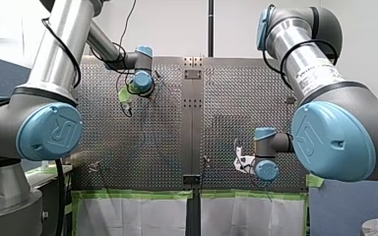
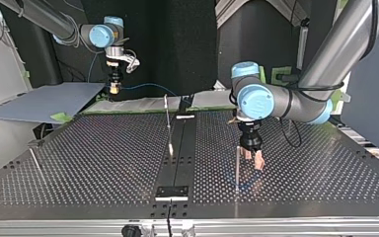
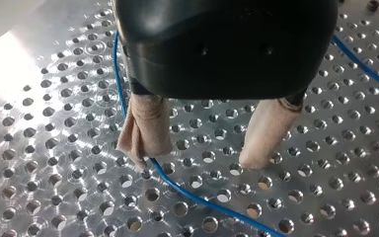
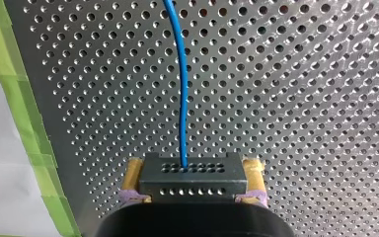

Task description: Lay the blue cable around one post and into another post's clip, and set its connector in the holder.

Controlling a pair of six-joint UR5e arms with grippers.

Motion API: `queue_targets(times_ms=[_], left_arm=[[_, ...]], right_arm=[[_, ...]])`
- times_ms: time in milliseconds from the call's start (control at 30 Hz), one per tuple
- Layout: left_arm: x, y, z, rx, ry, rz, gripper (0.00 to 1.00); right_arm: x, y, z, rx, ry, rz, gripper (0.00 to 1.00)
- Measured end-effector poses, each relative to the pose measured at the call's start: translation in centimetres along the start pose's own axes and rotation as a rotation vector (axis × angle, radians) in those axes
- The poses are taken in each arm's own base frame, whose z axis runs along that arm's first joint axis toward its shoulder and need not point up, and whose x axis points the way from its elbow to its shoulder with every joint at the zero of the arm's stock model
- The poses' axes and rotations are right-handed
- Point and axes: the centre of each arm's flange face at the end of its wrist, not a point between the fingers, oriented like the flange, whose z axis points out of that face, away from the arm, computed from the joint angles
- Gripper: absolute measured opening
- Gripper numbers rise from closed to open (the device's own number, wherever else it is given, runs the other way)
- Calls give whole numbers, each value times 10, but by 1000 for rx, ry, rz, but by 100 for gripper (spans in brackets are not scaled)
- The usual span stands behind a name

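In the right wrist view my right gripper (image 4: 192, 193) is shut, yellow pads on both sides, on a dark perforated connector block (image 4: 192, 173). The blue cable (image 4: 182, 84) runs straight ahead from the block over the perforated plate. The top view shows this gripper (image 2: 112, 88) raised over the table's far edge at the left. My left gripper (image 3: 197, 163) hovers low over the plate with its beige-padded fingers (image 3: 145, 131) open and nothing between them. The cable (image 3: 187, 192) lies on the plate, passing under one finger. In the top view the left gripper (image 2: 254, 160) is beside a thin post (image 2: 237, 170).
A taller thin post (image 2: 168, 123) stands near the table's middle by the dark centre strip (image 2: 180, 153). A small black plate (image 2: 172, 191) sits on that strip near the front edge. Another rod (image 2: 35, 160) leans at the top view's left. Green tape (image 4: 15, 98) lines the plate's edge.
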Motion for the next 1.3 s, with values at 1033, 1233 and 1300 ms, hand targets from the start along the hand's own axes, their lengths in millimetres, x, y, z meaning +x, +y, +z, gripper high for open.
queue_targets(times_ms=[1033, 1233, 1300], left_arm=[[-8, 12, -39, -68, 99, -191, 100], [-1, 13, -47, -36, 128, -209, 100], [-4, 11, -50, -21, 131, -215, 100]], right_arm=[[0, -1, 0, 11, -2, 3, 13], [-1, -1, 0, 12, -5, 3, 13], [-1, -1, -1, 12, -6, 3, 13]])
